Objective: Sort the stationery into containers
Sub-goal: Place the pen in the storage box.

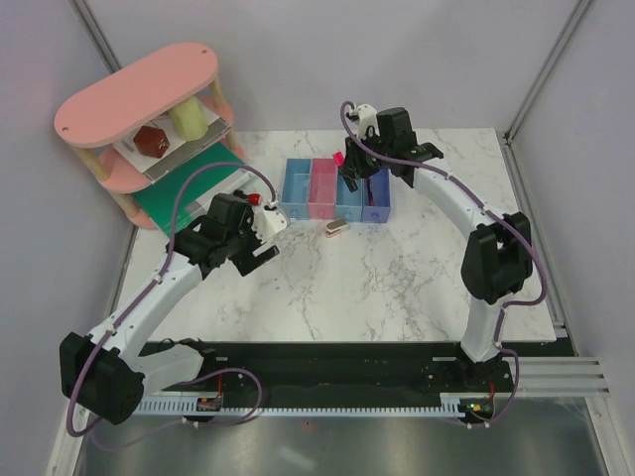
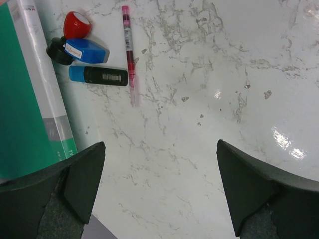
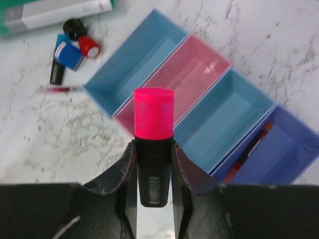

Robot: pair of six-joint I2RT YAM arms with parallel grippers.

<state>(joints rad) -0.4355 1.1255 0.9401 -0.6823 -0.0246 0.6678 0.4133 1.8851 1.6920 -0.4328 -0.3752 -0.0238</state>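
Pink-capped marker (image 3: 153, 112) held over bins (image 3: 194, 74).
The right gripper (image 3: 153, 154) clamps the marker; the left gripper (image 2: 159, 149), fingers wide apart and empty, hovers near the red pen (image 2: 128, 50).

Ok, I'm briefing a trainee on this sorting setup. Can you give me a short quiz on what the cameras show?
1. True or false: the left gripper is shut on something.
2. Which bin holds a pen? A: the pink bin. B: the light blue end bin. C: the violet-blue bin.
3. Fill in: the right gripper is shut on a black marker with a ___ cap.

Key: 1 false, it is open over bare marble. 2 C. 3 pink.
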